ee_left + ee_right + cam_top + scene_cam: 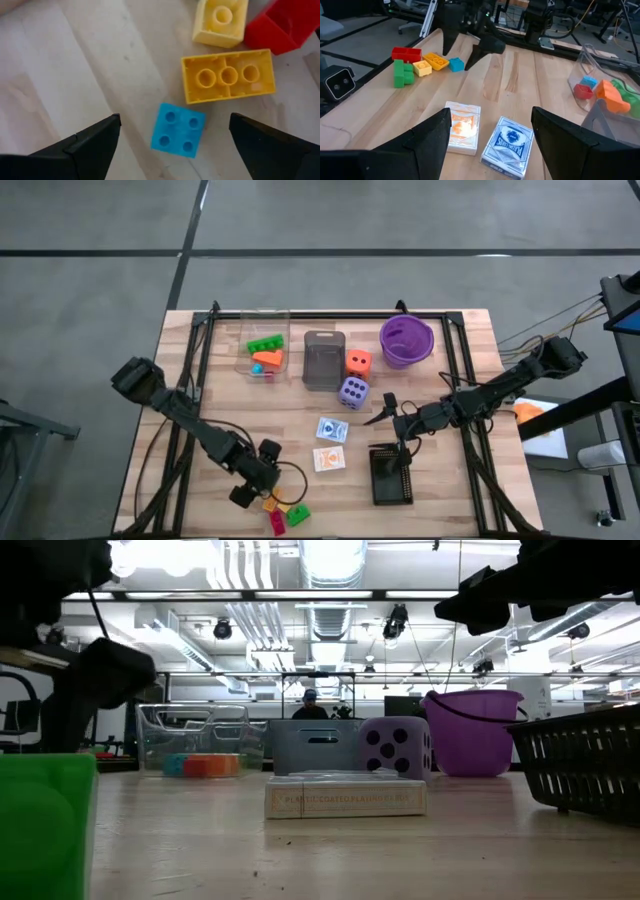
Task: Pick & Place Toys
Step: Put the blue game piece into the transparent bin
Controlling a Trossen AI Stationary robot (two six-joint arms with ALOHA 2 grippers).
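A blue brick (178, 131) lies studs up on the table near its front edge, between the fingers of my open left gripper (175, 117), which points down over it without touching. Next to it lie a yellow brick (227, 76) with its hollow side up, a pale yellow brick (221, 20), a red brick (282, 27) and a green brick (402, 72). My right gripper (491, 112) is held part open to the right of two card packs (463, 127) (510, 140), pointing left towards them. An orange die (359, 362) and a purple die (352, 391) stand farther back.
A clear bin (263, 345) holding several bricks, a grey bin (322, 360) and a purple bowl (406, 340) stand along the far side. A black basket (390, 475) sits at the near right, under the right arm. Bare wood lies left of the bricks.
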